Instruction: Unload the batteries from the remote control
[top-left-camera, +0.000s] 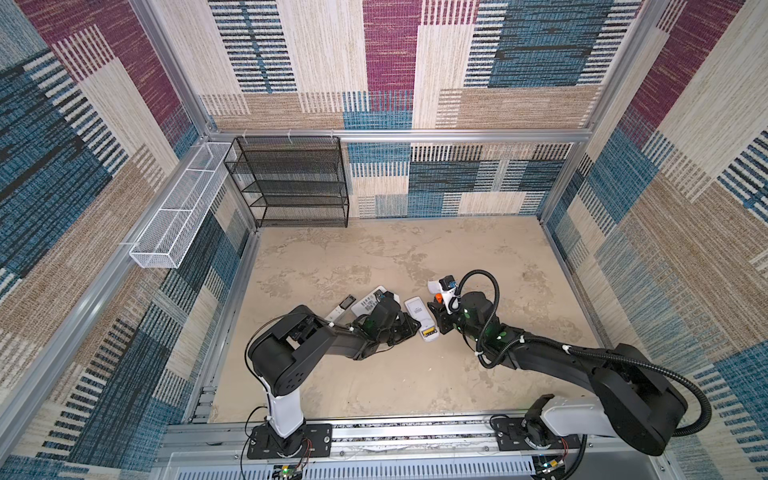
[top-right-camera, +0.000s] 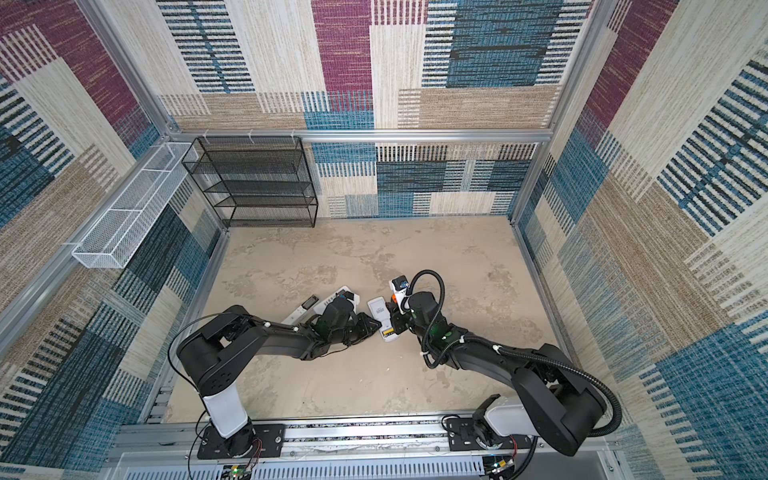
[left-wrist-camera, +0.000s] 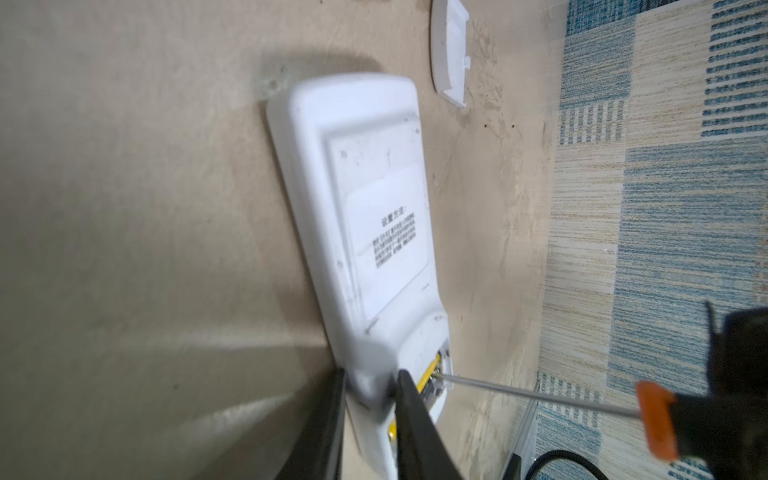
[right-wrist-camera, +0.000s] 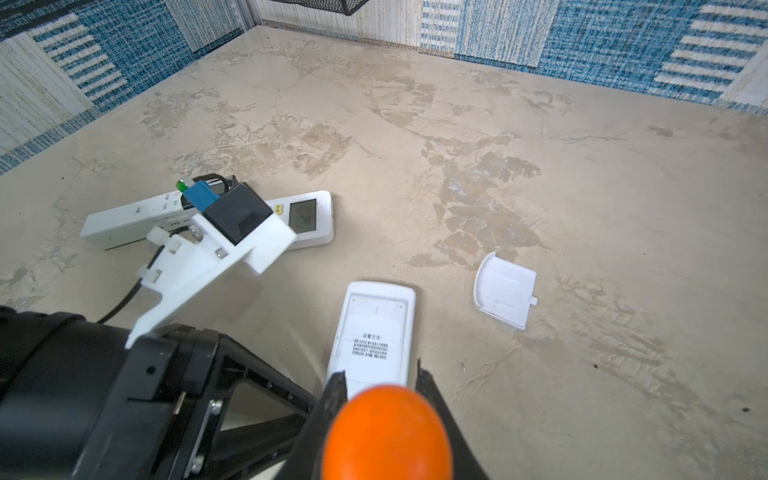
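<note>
A white remote control (top-left-camera: 417, 311) (left-wrist-camera: 365, 216) lies back up at mid-table, its battery bay uncovered at the near end. A yellow battery (left-wrist-camera: 430, 372) (top-left-camera: 429, 332) shows in that bay. My left gripper (left-wrist-camera: 370, 399) (top-left-camera: 411, 327) is shut on the remote's near end, one finger on each side of its edge. My right gripper (right-wrist-camera: 381, 376) (top-left-camera: 437, 320) is shut on a screwdriver with an orange handle (right-wrist-camera: 386, 432) (left-wrist-camera: 658, 419). The screwdriver's thin shaft (left-wrist-camera: 519, 395) reaches into the bay, its tip touching the end of the yellow battery.
The loose white battery cover (right-wrist-camera: 505, 291) (top-left-camera: 434, 286) lies just beyond the remote. Two more white remotes (right-wrist-camera: 307, 216) (right-wrist-camera: 133, 216) lie to the left behind my left arm. A black mesh shelf (top-left-camera: 291, 183) and a white wire basket (top-left-camera: 183, 208) are at the back left.
</note>
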